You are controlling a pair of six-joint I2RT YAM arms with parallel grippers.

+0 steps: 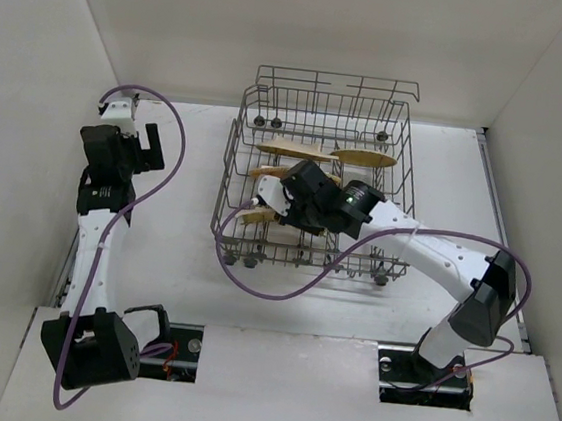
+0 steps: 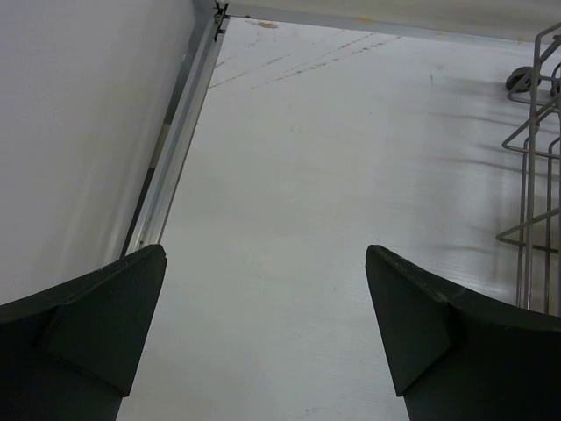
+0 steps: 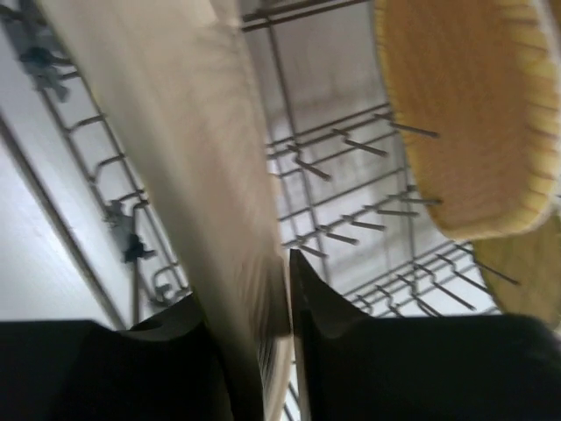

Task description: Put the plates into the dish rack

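**Top external view: right hand (image 1: 281, 195) reaches into the dish rack (image 1: 322, 109), left hand (image 1: 132, 142) held apart**

From above, the rack is seen in the middle of the tabletop (image 1: 185, 261), its taller rail at the far side. Two plates (image 1: 292, 150) (image 1: 365, 158) are stood edge-on side by side in the back row. Two more tan slivers (image 1: 265, 172) (image 1: 255, 215) show at the rack's left side, close to the right hand. Which of them lies between the fingers cannot be told from this view.

That is supplied by the right wrist view. A pale plate (image 3: 175, 132), blurred, is seen running edge-on through the right hand (image 3: 250, 281), and the gap between the two dark fingers (image 3: 333, 324) is filled by it, so the plate is grasped. Beyond it a ribbed yellow plate (image 3: 465, 114) is stood among the upright tines, and the edge of another (image 3: 526, 281) is caught at the lower right.

The left wrist view shows what the overhead picture only hints at. The left hand (image 2: 263, 254) is spread wide, with bare tabletop (image 2: 333, 158) between its fingers and nothing held. The rack's wires (image 2: 526, 202) and one small wheel (image 2: 519, 79) are seen at the right edge, well clear of the fingers.
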